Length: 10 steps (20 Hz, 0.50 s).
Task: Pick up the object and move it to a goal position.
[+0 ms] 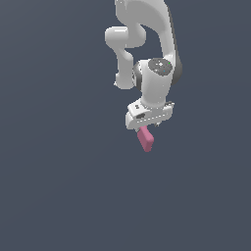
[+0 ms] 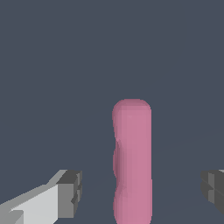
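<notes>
From the exterior view, the white arm (image 1: 147,44) reaches down from the top of the picture, and its end effector (image 1: 148,125) hangs over a plain dark grey-blue surface. The pink block (image 1: 145,138) sits right beneath the end effector, one end tucked under the white body and the rest sticking out past it, slanting toward the exterior view's right. From here the fingers are mostly hidden by the hand, so I cannot tell whether they touch the block or whether it lies on the surface.

In the wrist view, things are clearer. The block (image 2: 132,162) stands as a long rounded pink bar between the two fingers, its length running away from the camera. One grey finger pad (image 2: 70,194) on its white mount sits well off to one side of the block, and the other pad (image 2: 213,189) shows at the opposite edge of the picture, also apart from it. Dark surface shows in both gaps, so the end effector is spread wide and grips nothing. The block lies nearer the first pad than the second.
</notes>
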Available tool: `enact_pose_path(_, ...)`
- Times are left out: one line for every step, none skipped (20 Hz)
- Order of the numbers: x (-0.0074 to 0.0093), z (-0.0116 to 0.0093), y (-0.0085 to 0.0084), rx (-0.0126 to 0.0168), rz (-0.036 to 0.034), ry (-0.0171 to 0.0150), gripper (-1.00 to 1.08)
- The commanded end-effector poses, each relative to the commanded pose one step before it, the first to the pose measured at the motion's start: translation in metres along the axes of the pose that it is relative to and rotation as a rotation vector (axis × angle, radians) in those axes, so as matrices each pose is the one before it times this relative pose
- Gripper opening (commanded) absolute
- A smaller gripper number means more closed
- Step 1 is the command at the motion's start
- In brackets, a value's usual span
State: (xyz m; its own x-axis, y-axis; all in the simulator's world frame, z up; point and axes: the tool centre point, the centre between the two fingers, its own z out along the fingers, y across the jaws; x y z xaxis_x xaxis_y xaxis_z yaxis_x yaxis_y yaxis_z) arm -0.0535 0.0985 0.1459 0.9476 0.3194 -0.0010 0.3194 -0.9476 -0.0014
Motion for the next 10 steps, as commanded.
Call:
enact_pose_path(-0.00013,0.0012,0.00065,-0.00015,0.00099,0.00001,1.0)
enact_pose_path(-0.00008,0.00164,0.00008,0.0,0.0,0.0,1.0)
enact_pose_path(-0.00007,0.00224,-0.00029,-0.00005,-0.00068,0.00009,1.0)
enact_pose_path(-0.00012,0.0029,-0.00026,-0.00005,-0.00068,0.00009,1.0)
enact_pose_path(-0.00016,0.00356,-0.00023,-0.00004,-0.00068,0.00009,1.0)
enact_pose_path(-0.00022,0.00425,-0.00009,-0.00002,-0.00048,0.00006,1.0)
enact_pose_path(-0.00024,0.00489,-0.00026,-0.00004,-0.00084,0.00011,1.0)
enact_pose_path(-0.00027,0.00548,-0.00024,-0.00004,-0.00084,0.00011,1.0)
enact_pose_path(-0.00022,0.00513,-0.00025,-0.00005,-0.00084,0.00011,1.0)
enact_pose_path(-0.00015,0.00452,-0.00018,-0.00006,-0.00068,0.00009,1.0)
